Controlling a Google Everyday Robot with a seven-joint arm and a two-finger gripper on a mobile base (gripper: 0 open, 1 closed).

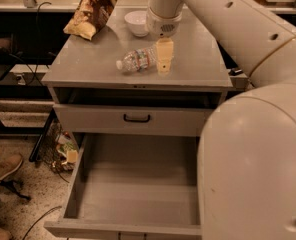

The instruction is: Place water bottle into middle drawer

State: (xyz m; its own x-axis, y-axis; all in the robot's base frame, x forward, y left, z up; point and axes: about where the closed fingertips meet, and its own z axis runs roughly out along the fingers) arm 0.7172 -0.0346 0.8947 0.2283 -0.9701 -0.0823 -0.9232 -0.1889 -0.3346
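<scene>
The water bottle (137,60) lies on its side on top of the grey cabinet (88,64), white cap pointing left. My gripper (164,59) comes down from the arm above and sits at the bottle's right, bottom end, still some way above it. The middle drawer (138,189) is pulled out wide below, a deep grey tray with nothing on its floor, directly under the front of the cabinet.
A shallower drawer with a black handle (137,118) is slightly open above the middle drawer. A chip bag (92,11) and a white bowl (136,22) sit at the back of the cabinet top. My arm's large white body (253,159) fills the right side. Clutter and a shoe (5,168) lie on the floor at the left.
</scene>
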